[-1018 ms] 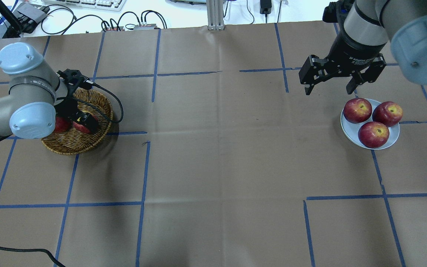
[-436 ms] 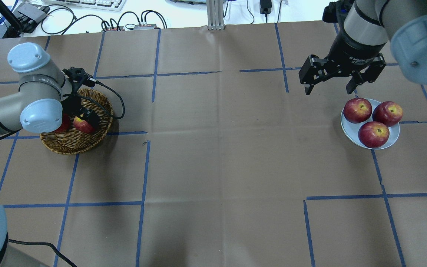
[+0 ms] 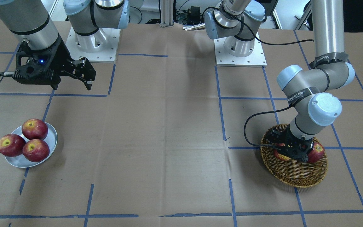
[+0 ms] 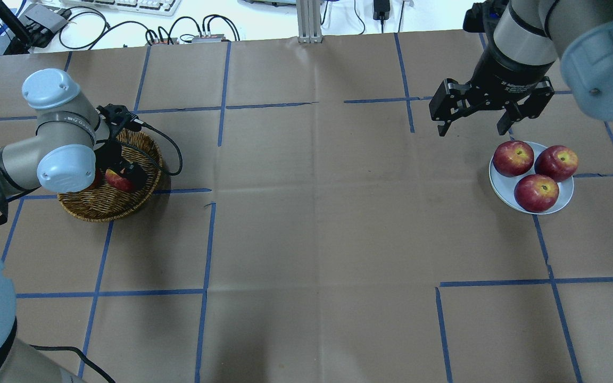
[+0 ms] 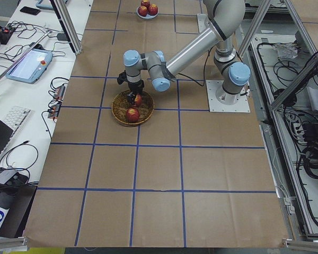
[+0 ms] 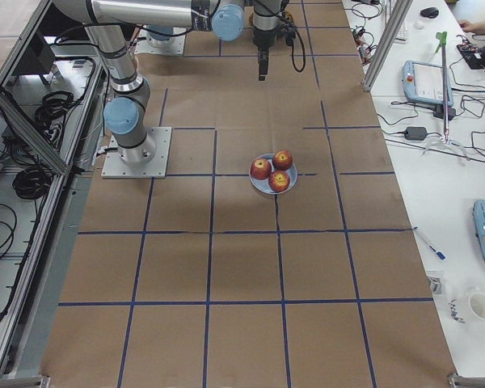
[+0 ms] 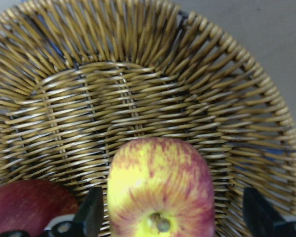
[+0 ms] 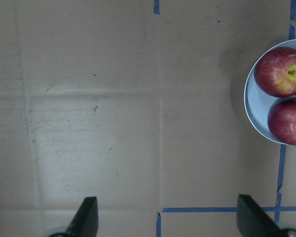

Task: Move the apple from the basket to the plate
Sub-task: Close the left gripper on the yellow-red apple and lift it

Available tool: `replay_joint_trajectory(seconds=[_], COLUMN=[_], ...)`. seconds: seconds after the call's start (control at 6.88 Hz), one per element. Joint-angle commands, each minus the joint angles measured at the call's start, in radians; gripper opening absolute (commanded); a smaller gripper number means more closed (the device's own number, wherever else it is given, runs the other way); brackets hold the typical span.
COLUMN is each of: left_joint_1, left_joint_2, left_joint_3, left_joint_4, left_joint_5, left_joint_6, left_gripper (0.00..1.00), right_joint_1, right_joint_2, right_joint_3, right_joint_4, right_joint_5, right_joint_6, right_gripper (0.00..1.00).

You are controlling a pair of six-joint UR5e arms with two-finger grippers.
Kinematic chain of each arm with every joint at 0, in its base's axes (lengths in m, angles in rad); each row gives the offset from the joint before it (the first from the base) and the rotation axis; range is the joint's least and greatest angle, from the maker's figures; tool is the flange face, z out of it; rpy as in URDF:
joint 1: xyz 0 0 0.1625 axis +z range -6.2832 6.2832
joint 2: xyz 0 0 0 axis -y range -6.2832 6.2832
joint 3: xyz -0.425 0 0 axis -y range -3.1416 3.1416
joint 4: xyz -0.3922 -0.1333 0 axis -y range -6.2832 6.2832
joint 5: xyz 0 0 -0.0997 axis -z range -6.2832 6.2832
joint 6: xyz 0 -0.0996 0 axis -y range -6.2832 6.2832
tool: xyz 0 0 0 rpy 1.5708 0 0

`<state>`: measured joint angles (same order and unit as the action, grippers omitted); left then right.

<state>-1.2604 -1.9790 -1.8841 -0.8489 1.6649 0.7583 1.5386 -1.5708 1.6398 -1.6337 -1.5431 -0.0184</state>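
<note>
1. Wicker basket (image 7: 222,84) is sitting on the brown paper table (image 4: 312,223) at the robot's left end, and it is holding two fruits.
2. The apple (image 7: 160,192), pale with red streaks over much yellow, is lying in the basket's bowl, its yellowish stem hollow facing up at the left wrist camera.
3. A darker red apple (image 7: 24,210) is lying just beside it in the same basket, and in the overhead view the left arm (image 4: 61,138) is covering most of that fruit.
4. The left gripper (image 7: 175,217) is reaching down into the basket with its jaws spread wide, straddling the apple without pinching it.
5. One finger (image 7: 92,212) is sitting right at the apple's side, though whether it is touching cannot be told; the other is standing clear, with wicker showing in the gap.
6. The plate (image 4: 502,183), light grey-blue, is resting at the opposite end of the table, well apart from the basket, and it is carrying three red apples (image 4: 536,192) that are crowding together.
7. The right gripper (image 4: 472,127) is hovering near the plate but not over it, jaws spread and holding nothing.
8. Between its fingers the right wrist view is showing only bare paper and blue tape lines (image 8: 217,209).
</note>
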Motion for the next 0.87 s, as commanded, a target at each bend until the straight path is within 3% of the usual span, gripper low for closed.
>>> replay_joint_trajectory(seconds=[0.0, 0.29, 0.73], left_joint_1=[0.022, 0.021, -0.019], left_joint_2=[-0.03, -0.024, 0.015], left_joint_3=[0.003, 0.008, 0.019], left_joint_4=[0.001, -0.001, -0.002], left_joint_5=[-0.005, -0.005, -0.054], left_joint_6=[-0.001, -0.01, -0.061], left_gripper=[0.87, 0.5, 0.4], right_joint_1=[0.0, 0.0, 0.0], right_joint_2=[0.0, 0.0, 0.0], right_joint_3=[0.0, 0.0, 0.0], right_joint_4=[0.0, 0.0, 0.0], right_joint_5=[0.0, 0.0, -0.002], right_joint_6=[-0.002, 0.0, 0.0], right_gripper=[1.0, 1.0, 1.0])
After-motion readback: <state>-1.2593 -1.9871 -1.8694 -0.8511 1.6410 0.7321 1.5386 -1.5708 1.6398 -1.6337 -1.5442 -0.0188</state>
